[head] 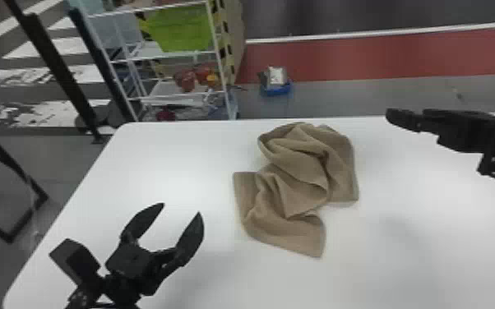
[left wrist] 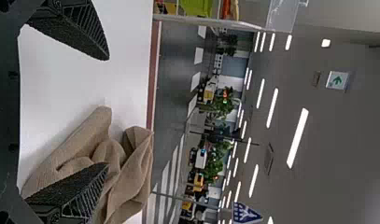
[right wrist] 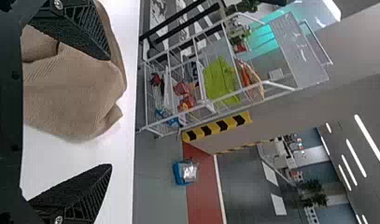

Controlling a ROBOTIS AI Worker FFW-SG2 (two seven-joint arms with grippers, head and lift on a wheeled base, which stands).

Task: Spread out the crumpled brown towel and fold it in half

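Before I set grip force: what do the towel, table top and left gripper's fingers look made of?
Towel: matte fabric, probably cotton; fine ribbing, soft folds.
Table top: smooth white, low sheen, maybe laminate; soft bright patches.
Left gripper, fingers: matte black, ribbed sides, grainy faces; rubber or plastic, can't tell.
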